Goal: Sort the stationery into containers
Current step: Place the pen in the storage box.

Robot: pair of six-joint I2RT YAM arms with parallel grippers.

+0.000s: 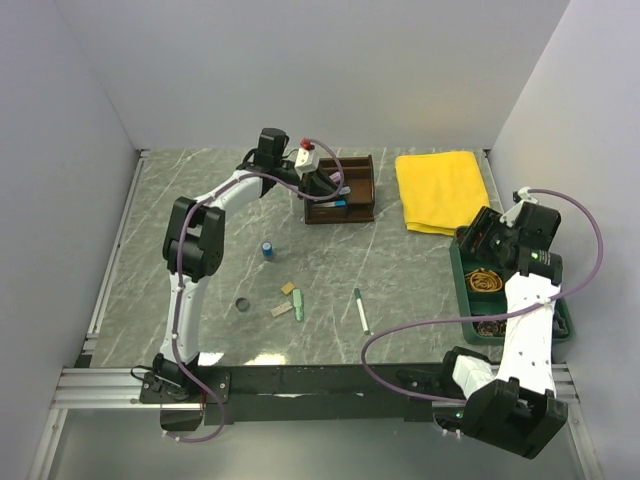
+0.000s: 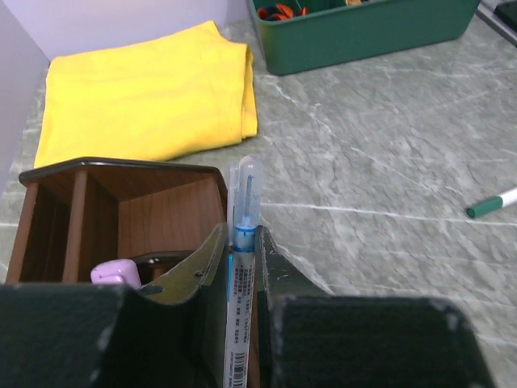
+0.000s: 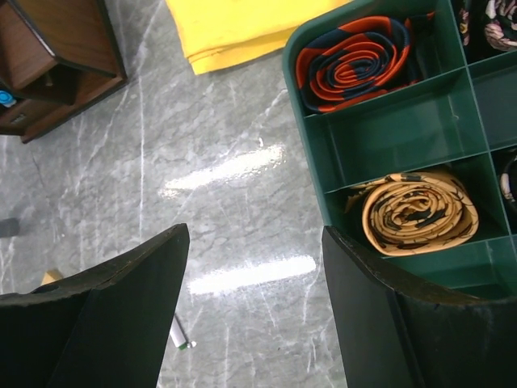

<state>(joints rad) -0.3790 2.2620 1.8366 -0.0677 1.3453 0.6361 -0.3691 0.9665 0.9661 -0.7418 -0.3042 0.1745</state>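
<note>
Grey stone with white lines covers the table (image 1: pixel 420 290), and plain white walls stand around it.

The left gripper (image 2: pixel 241 250) is almost closed. It pinches a thin white pen (image 2: pixel 241 242) between its two fingers. The pen's clear blue cap sticks out past the fingertips. Right under and just ahead of this gripper is the brown wooden organiser (image 2: pixel 153 202). A pink eraser (image 2: pixel 117 272) lies in the slot closest to the fingers. Past the organiser, farther out from the gripper, lies a folded yellow cloth (image 2: pixel 145 97).

The right gripper (image 3: pixel 254 234) is wide open and holds nothing. It hangs over the table, right at the edge of the green tray (image 3: pixel 311 121). The tray is on this gripper's right side. One tray slot ahead of the fingers holds an orange and dark rolled band (image 3: pixel 355 61). A tan rolled band (image 3: pixel 416 210) sits in a slot close beside the right finger. The slot between those two has nothing in it.

More things lie on the table between the two arms, well away from both grippers. They are a small blue-capped bottle (image 1: pixel 269 249), a tan eraser (image 1: pixel 287 288), a green eraser (image 1: pixel 298 303) and a white pen with a green cap (image 1: pixel 360 311). A small dark ring (image 1: pixel 243 304) sits near the erasers.
</note>
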